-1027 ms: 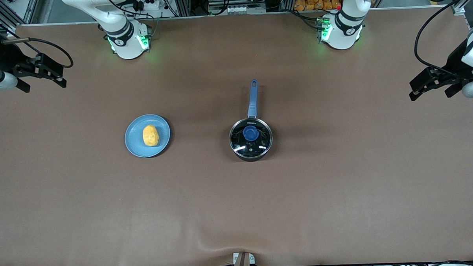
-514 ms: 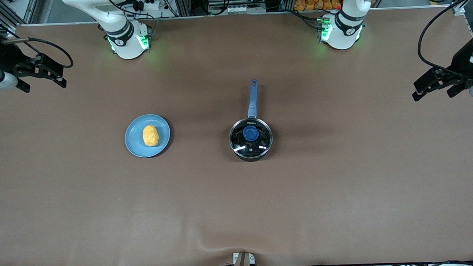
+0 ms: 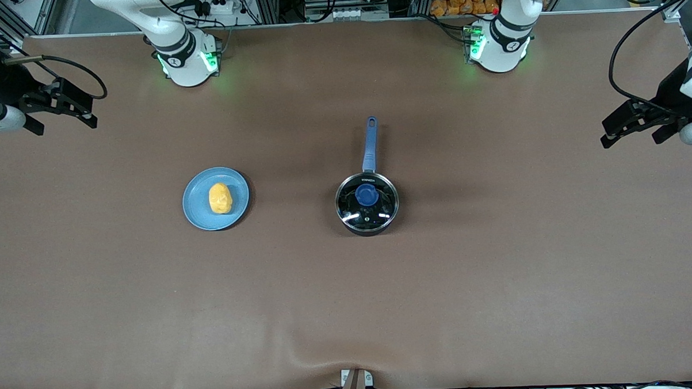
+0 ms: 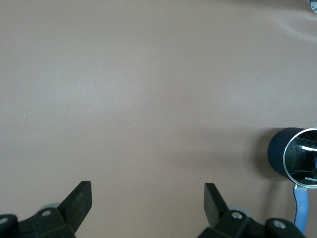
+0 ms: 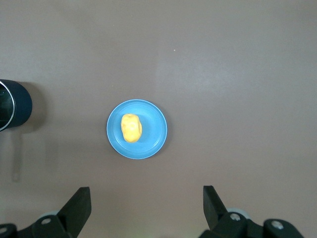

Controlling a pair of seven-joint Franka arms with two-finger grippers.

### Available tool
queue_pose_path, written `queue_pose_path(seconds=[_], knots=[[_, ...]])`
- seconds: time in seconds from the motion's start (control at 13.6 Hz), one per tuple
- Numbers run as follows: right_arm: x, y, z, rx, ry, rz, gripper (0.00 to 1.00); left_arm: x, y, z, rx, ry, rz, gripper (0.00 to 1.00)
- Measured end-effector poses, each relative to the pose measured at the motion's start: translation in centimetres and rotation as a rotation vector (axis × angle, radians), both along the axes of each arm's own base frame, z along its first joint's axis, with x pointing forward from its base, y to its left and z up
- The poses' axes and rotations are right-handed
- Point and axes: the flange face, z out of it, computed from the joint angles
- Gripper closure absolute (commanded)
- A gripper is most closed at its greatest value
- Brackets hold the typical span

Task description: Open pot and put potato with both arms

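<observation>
The black pot [image 3: 367,215] stands mid-table with its glass lid on and the lid's blue knob [image 3: 367,195] on top. Its blue handle [image 3: 370,144] points toward the robots' bases. The yellow-orange potato [image 3: 220,198] lies on a blue plate [image 3: 200,210], toward the right arm's end. My left gripper [image 3: 631,134] hangs open and empty over bare table at the left arm's end. My right gripper [image 3: 64,122] hangs open and empty over the right arm's end. The left wrist view shows the left gripper [image 4: 147,187] and the pot [image 4: 276,153]. The right wrist view shows the right gripper [image 5: 146,191], the potato [image 5: 131,128] and the plate [image 5: 151,141].
The brown table cover [image 3: 349,298] has a small wrinkle at its edge nearest the front camera. The two arm bases [image 3: 187,62] [image 3: 499,48] stand along the edge away from that camera. Cables and orange items lie off the table there.
The left arm's hand has shifted slightly at its end of the table. The right arm, pot, plate and potato have not moved.
</observation>
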Motion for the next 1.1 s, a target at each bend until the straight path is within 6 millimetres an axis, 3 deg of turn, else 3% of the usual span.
queue_pose_path(seconds=[0.51, 0.88, 1.1], knots=[[-0.1, 0.1, 0.0, -0.001, 0.004, 0.003, 0.00, 0.0, -0.7, -0.3, 0.002, 0.009, -0.014, 0.00], [-0.1, 0.3, -0.1, -0.001, 0.006, 0.006, 0.00, 1.0, -6.9, -3.8, 0.001, 0.072, -0.039, 0.00], [-0.1, 0.4, -0.1, -0.001, 0.008, 0.007, 0.00, 0.9, -11.6, -5.7, -0.003, 0.107, -0.016, 0.00]])
